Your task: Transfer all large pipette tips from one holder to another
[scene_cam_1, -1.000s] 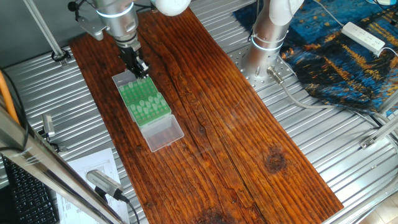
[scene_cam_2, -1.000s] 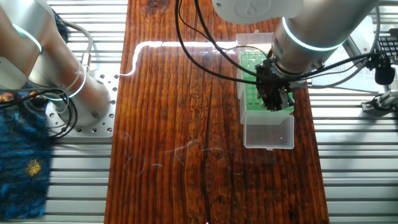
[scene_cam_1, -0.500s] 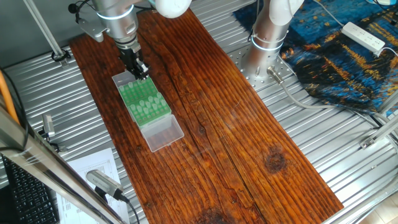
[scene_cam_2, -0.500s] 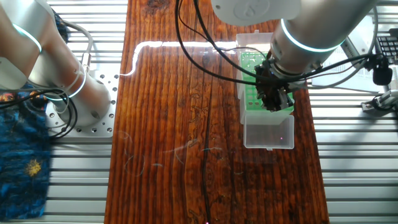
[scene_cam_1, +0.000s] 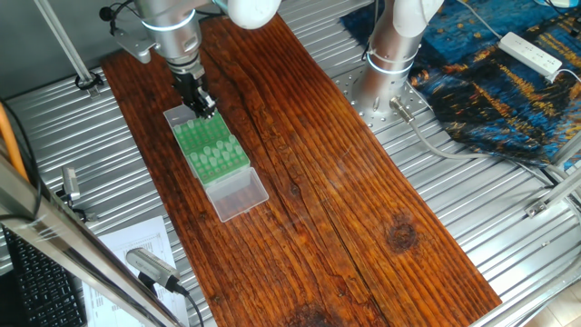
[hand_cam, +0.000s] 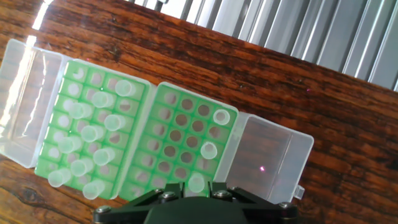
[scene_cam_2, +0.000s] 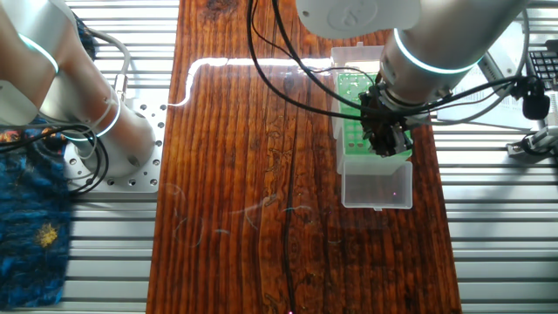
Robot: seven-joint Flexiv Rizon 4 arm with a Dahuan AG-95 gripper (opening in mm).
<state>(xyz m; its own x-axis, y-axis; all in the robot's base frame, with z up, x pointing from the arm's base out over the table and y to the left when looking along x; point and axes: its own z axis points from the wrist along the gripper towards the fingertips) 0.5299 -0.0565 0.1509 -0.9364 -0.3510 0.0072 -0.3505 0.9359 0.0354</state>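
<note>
Seemingly, one pipette tip [hand_cam: 195, 183] sits between the tool's [hand_cam: 196, 194] fingertips.

Dark, glossy wooden board [scene_cam_1: 363, 200] with pronounced grain, lying on ribbed bare-metal table [scene_cam_1: 508, 236]. On the board: matt green plastic racks [hand_cam: 134, 137] flanked by clear, smooth plastic lids [hand_cam: 270, 155]. In the racks, translucent whitish plastic large pipette tips [hand_cam: 93, 134]. Beside the board, patterned blue cloth [scene_cam_1: 508, 82].
</note>
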